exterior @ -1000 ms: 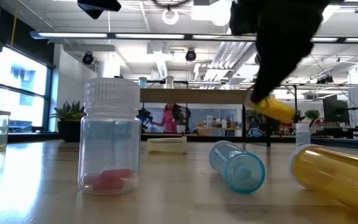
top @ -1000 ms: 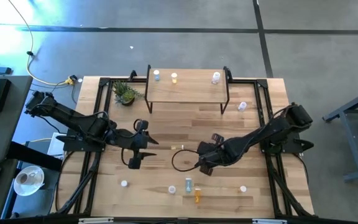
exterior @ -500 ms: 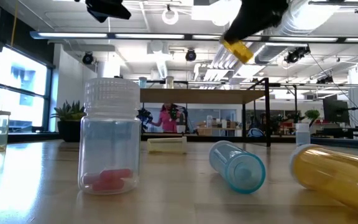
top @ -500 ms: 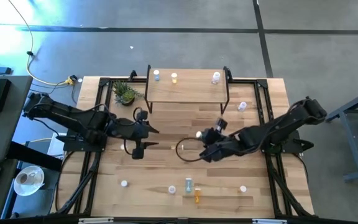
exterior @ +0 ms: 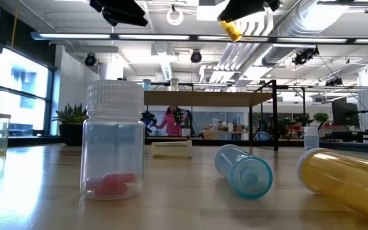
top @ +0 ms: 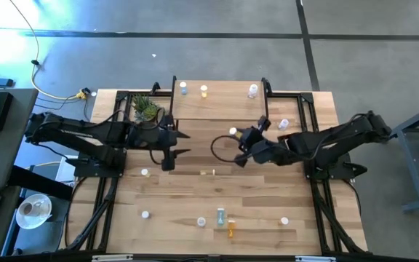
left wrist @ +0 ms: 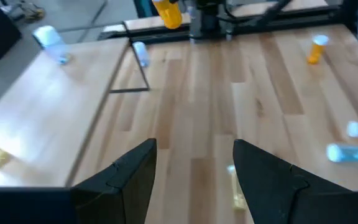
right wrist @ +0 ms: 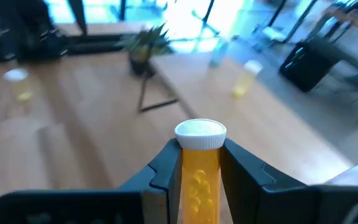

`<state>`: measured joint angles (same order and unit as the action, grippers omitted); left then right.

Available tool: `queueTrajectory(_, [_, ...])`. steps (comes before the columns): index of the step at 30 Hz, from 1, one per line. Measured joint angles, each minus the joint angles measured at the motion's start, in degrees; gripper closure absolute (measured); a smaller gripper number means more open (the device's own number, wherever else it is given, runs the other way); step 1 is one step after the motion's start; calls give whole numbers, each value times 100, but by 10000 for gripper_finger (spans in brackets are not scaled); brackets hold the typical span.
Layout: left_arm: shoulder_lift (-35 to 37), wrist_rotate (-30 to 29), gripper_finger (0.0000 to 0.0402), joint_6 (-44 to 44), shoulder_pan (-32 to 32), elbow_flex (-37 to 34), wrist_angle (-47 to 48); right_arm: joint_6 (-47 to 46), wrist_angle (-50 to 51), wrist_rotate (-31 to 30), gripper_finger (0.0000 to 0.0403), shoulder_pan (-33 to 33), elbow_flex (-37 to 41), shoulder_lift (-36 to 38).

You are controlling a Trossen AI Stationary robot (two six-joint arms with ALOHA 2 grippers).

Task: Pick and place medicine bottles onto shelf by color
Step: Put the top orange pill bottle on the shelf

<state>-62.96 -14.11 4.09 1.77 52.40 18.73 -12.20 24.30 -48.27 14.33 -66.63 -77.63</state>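
Observation:
My right gripper (top: 240,140) hangs over the table's middle, just in front of the shelf (top: 228,108), shut on a yellow medicine bottle (right wrist: 199,168) with a white cap. The low view shows that bottle (exterior: 230,27) high in the air. On the shelf stand a blue bottle (top: 183,88), a yellow one (top: 204,90) and a clear one (top: 252,90). My left gripper (left wrist: 191,180) is open and holds nothing; it hovers left of centre (top: 170,151), above a yellow bottle (left wrist: 236,190) lying on the table. My right gripper pinches the yellow bottle's body (right wrist: 197,163) just below the cap between its two fingers (right wrist: 166,165). The bottle lies along the fingers, its white cap (right wrist: 201,130) sticking out past the tips toward the shelf. It is lifted clear of the table, tilted near level.
A potted plant (top: 145,108) stands left of the shelf. Loose bottles are on the table: one by the shelf's right leg (top: 284,124), several along the near edge, among them a clear one with red pills (exterior: 112,147), a blue one (exterior: 245,169) and a yellow one (exterior: 347,179).
My right gripper has risen and gone toward the far edge and the shelf with the yellow bottle, tipping from steeply downward to nearly level. My left gripper, still open, has swung toward the far edge.

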Motion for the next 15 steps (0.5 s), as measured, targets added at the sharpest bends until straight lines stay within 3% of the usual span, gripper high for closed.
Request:
queueTrajectory(10, [0,398,200,112,391,0,-77,1597,-1673,-261,320,-441,0,18])
queueTrajectory(15, [0,452,200,215,396,-2,-315,2302,-2385,33,320,-613,0,18])
